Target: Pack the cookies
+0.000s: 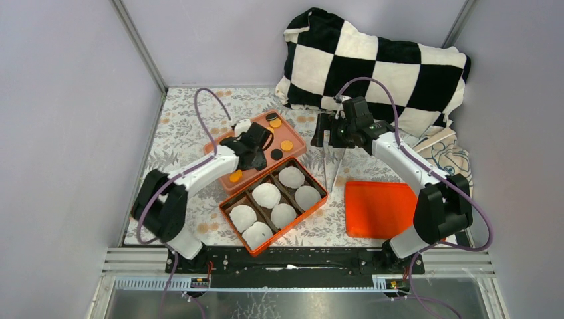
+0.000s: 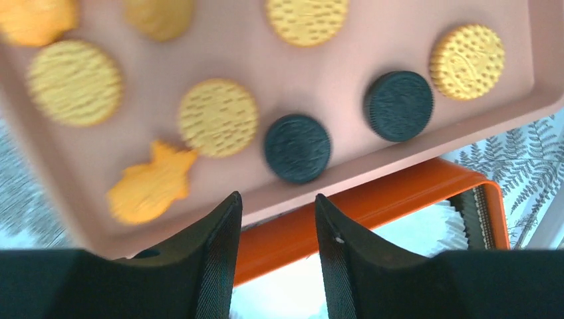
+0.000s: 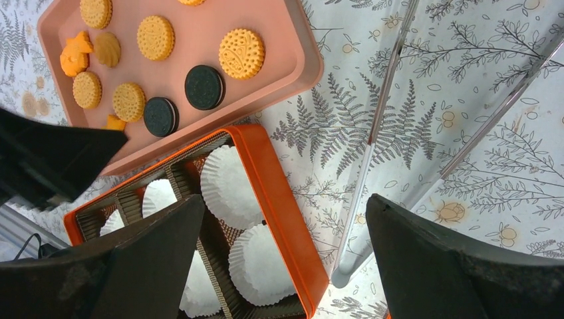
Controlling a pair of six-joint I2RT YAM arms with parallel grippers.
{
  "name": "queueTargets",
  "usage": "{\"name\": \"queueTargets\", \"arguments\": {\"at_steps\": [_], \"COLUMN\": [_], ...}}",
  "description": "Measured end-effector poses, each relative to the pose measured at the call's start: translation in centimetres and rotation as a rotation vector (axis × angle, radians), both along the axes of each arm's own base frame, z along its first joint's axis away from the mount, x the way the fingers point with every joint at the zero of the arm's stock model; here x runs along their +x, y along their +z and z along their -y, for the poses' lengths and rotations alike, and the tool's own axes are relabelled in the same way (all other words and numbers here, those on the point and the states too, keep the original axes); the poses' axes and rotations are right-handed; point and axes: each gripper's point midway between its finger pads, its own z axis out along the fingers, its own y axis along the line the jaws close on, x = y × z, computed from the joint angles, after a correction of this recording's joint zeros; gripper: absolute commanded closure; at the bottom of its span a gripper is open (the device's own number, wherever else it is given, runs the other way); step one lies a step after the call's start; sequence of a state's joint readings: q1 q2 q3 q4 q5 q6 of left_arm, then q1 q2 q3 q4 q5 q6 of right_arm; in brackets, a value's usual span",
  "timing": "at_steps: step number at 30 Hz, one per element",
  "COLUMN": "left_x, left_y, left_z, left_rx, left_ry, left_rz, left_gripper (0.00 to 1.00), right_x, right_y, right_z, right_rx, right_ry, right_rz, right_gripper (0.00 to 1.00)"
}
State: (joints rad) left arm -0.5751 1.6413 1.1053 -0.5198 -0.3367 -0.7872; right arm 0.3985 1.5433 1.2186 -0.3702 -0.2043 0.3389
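Observation:
Several cookies lie on a pink tray [image 1: 297, 137]: orange discs [image 2: 217, 117], black ones [image 2: 296, 147] and an orange fish shape [image 2: 149, 186]. They also show in the right wrist view [image 3: 204, 87]. My left gripper [image 2: 276, 212] is open and empty. It hovers over the tray's near rim [image 2: 372, 166], just short of a black cookie. An orange box [image 1: 320, 184] with white paper liners [image 3: 229, 176] sits in front of the tray. My right gripper [image 3: 284, 203] is open and empty. It hangs above the table right of the box.
Metal tongs [image 3: 379, 133] lie on the fern-print cloth under my right gripper, also in the top view [image 1: 330, 166]. An orange lid [image 1: 379, 209] lies at the front right. A black-and-white checked pillow [image 1: 372, 66] fills the back right. Grey walls enclose the table.

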Motion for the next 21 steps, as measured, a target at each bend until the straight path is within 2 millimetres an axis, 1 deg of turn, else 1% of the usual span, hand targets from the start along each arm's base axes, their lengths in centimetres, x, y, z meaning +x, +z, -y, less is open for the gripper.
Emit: {"name": "queueTargets", "arguments": {"at_steps": [4, 6, 10, 13, 15, 18, 19, 21], "left_x": [-2.3, -3.8, -8.1, -10.5, -11.1, -10.6, -10.3, -9.7], "left_y": [2.7, 3.4, 3.5, 3.2, 3.3, 3.5, 3.4, 2.7], "left_z": [-3.0, -4.6, -9.4, -12.5, -13.9, -15.1, -15.3, -15.4], "left_rx": [0.012, 0.002, -0.025, -0.032, -0.037, -0.036, -0.032, -0.023], "left_ry": [0.155, 0.238, 0.433, 0.569, 0.637, 0.696, 0.708, 0.721], "left_rz": [0.007, 0.006, -0.025, -0.043, -0.048, -0.050, -0.057, -0.095], "left_gripper": [0.53, 0.56, 0.59, 0.60, 0.60, 0.60, 0.62, 0.70], "right_x": [0.1, 0.1, -0.1, -0.3, -0.5, -0.9, -0.9, -1.1], "right_y": [0.2, 0.4, 0.6, 0.9, 1.0, 1.3, 1.4, 1.7], "right_z": [-0.2, -0.6, -1.0, -1.4, -1.5, -1.8, -1.8, -2.0], "right_rx": [0.012, 0.028, 0.053, 0.076, 0.091, 0.113, 0.118, 0.131], "right_ry": [0.007, 0.017, 0.032, 0.043, 0.052, 0.060, 0.062, 0.067], "right_rz": [0.007, 0.009, 0.005, 0.007, 0.008, 0.009, 0.010, 0.012], "right_gripper": [0.00, 0.00, 0.00, 0.00, 0.00, 0.00, 0.00, 0.00]}}
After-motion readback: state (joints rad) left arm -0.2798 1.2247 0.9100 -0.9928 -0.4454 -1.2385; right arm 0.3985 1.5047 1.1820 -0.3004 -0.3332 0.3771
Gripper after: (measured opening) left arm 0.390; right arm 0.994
